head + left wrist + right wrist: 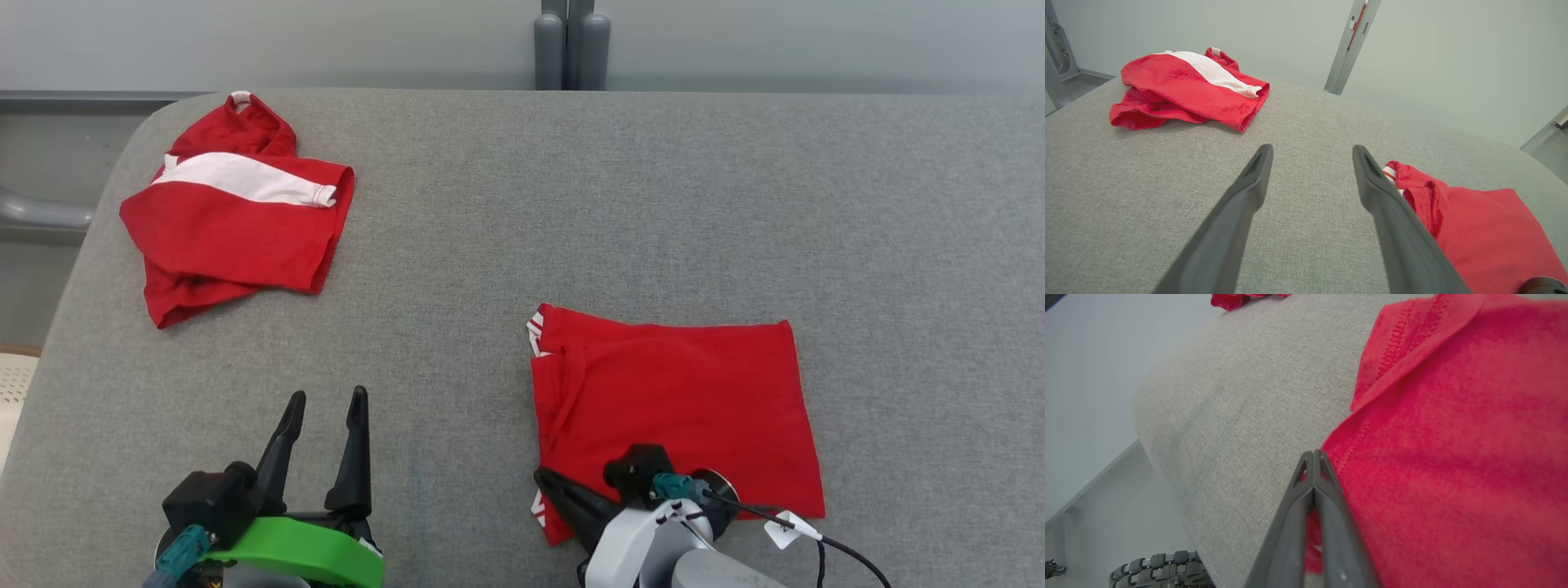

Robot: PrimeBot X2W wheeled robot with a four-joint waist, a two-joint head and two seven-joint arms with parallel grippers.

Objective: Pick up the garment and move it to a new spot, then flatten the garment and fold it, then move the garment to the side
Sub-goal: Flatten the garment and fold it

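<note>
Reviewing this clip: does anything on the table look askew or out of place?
Yes: the red-and-white garment at the far left corner of the grey table lies rumpled, its layers misaligned and neckband poking out, unlike the folded red garment, square and flat, whose near-left edge the right gripper pinches. Nothing looks torn or spilled.

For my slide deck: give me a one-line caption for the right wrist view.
Right end effector shut on the edge of the folded red garment on the grey table.
</note>
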